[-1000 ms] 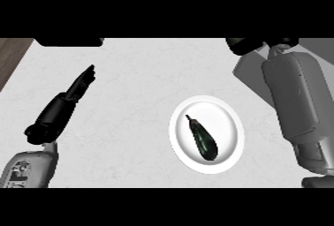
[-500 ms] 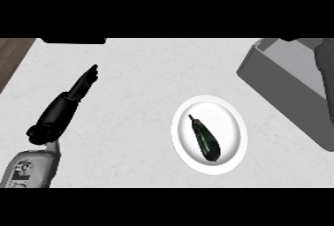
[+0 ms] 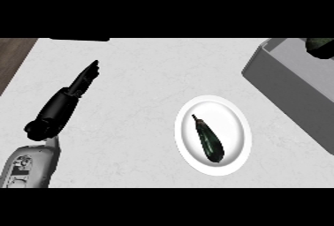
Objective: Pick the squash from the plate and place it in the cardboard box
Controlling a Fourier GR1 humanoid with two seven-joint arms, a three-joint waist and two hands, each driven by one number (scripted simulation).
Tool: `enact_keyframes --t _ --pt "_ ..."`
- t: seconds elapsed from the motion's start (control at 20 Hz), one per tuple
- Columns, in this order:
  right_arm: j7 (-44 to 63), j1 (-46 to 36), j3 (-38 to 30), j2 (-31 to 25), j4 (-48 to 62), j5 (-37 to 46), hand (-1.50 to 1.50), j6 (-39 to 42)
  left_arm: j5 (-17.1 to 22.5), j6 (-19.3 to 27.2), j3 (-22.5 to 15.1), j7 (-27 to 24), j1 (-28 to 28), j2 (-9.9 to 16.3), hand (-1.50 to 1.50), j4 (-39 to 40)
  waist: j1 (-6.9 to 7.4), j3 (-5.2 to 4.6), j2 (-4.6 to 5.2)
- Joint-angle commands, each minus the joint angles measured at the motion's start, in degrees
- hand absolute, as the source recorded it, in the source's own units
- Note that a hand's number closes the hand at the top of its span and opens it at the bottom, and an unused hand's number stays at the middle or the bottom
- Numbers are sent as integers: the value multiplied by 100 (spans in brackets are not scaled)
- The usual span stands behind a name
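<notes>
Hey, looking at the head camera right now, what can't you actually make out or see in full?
- Right hand: shows nowhere in the head view.
- Box: cut off by the right edge; most of its inside is out of frame.
- Dark shape at the top right corner: cropped, cannot tell what it is.
- Left hand: seen edge-on, its palm side does not show.
- Squash on the plate: underside hidden.

We see the dark elongated squash (image 3: 209,140) lying on the white round plate (image 3: 239,115), the grey cardboard box (image 3: 297,95) behind and right, our left hand (image 3: 73,94) well apart leftward.
</notes>
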Motion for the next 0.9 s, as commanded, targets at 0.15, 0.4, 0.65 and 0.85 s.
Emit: enact_keyframes --t 0.15,0.4,0.65,0.85 --pt "-399 67 246 -475 861 303 150 772 -74 50 -113 -29 -23 -139 0 84 55 4 32" --pt "-1256 192 224 -609 1125 221 -150 1358 77 -107 40 119 -170 2 0 113 33 11 18" --pt "-2152 212 -245 -705 1033 -269 -150 1188 -7 3 -67 64 -6 -127 0 -48 58 22 10" --pt "-2219 -238 -1640 -583 1065 -1650 -150 1074 -26 46 -47 12 0 -146 0 32 20 43 -8"
